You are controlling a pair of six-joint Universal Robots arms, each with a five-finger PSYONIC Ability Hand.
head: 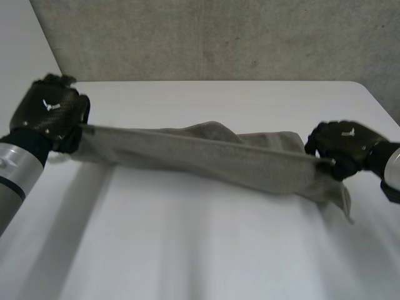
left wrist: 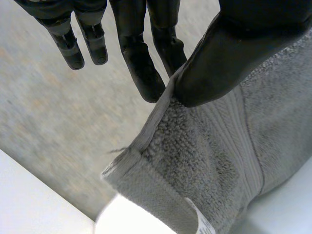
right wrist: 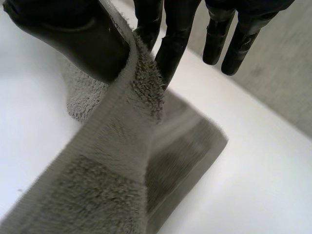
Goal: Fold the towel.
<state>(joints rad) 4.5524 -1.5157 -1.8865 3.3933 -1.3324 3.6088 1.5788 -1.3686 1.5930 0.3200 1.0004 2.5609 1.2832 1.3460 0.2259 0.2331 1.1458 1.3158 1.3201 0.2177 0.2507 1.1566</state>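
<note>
Now, left hand [head: 49, 111]: black, raised at the left end of the cloth; in its wrist view the thumb [left wrist: 229, 53] pinches the towel's hem against one finger, and the other fingers [left wrist: 73, 46] stand straight and clear of the cloth.
Left arm [head: 15, 165]: grey sleeve, coming in low from the near left.
Grey terry towel [head: 206, 153]: stretched in a long band between the two hands above the middle of the table, its upper edge taut, with a loose hump of cloth behind the band's middle; the held edge is lifted clear of the table, though the far part behind the band still lies on it.
Towel corner by the left hand: folded over, with a small white label [left wrist: 204, 225] on it.
Right hand [head: 342, 145]: black, at the towel's right end; the thumb [right wrist: 73, 39] clamps the hem against a finger, the remaining fingers straight beside it.
Hanging corner [head: 340, 200]: droops below the right hand.
White table [head: 187, 250]: flat and smooth, under the towel.
Rough grey wall [head: 219, 37]: behind the table's far edge.
</note>
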